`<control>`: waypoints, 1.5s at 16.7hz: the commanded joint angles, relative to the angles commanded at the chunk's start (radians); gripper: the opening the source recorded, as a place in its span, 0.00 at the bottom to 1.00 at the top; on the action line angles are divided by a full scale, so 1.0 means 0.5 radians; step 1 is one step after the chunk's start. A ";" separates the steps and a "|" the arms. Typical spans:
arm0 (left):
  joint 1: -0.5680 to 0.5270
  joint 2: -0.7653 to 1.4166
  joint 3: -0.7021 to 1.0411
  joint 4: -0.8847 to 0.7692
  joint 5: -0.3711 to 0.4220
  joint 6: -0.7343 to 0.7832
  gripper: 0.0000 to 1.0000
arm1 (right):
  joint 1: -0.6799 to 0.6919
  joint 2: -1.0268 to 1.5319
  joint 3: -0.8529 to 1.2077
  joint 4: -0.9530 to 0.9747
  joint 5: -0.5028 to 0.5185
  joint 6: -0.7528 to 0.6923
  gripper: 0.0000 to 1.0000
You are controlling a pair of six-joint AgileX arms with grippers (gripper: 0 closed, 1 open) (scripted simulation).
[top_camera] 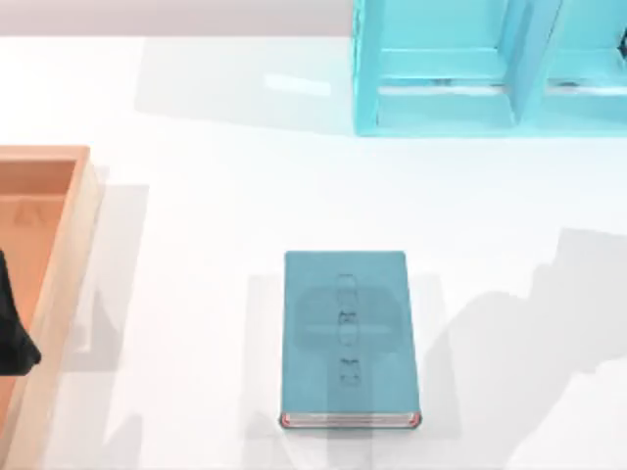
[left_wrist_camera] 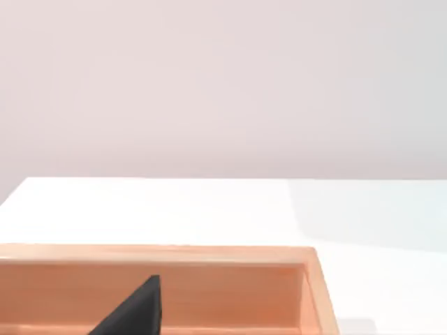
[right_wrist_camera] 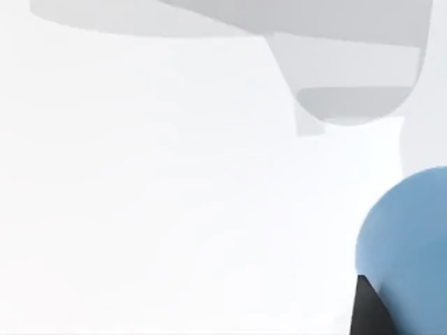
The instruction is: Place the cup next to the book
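Observation:
The book (top_camera: 345,338) lies flat in the middle of the table, teal cover up, white page edges and reddish corners toward the near edge. The blue cup (right_wrist_camera: 408,237) sits close in the right wrist view, pressed against a dark finger (right_wrist_camera: 370,310) of my right gripper. A rounded shadow (right_wrist_camera: 349,105) falls on the white table well apart from the cup, so the cup hangs above the surface. My left arm (top_camera: 15,338) is parked over the wooden tray (top_camera: 59,162) at the table's left, and one of its dark fingers (left_wrist_camera: 133,310) shows above the tray's inside.
A light cyan shelf frame (top_camera: 490,69) stands at the back right. The wooden tray's wall (left_wrist_camera: 160,255) runs along the left side. The right arm's shadow (top_camera: 549,333) lies across the white table to the right of the book.

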 joint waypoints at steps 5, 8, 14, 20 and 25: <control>0.000 0.000 0.000 0.000 0.000 0.000 1.00 | 0.450 0.048 0.100 -0.141 0.002 1.018 0.00; 0.000 0.000 0.000 0.000 0.000 0.000 1.00 | 0.770 0.075 0.135 -0.242 -0.011 1.805 0.00; 0.000 0.000 0.000 0.000 0.000 0.000 1.00 | 1.428 0.046 0.163 -0.390 -0.042 3.432 0.00; 0.000 0.000 0.000 0.000 0.000 0.000 1.00 | 1.950 -0.073 0.196 -0.429 -0.019 4.560 0.00; 0.000 0.000 0.000 0.000 0.000 0.000 1.00 | 2.152 -0.151 0.209 -0.418 0.018 4.923 0.00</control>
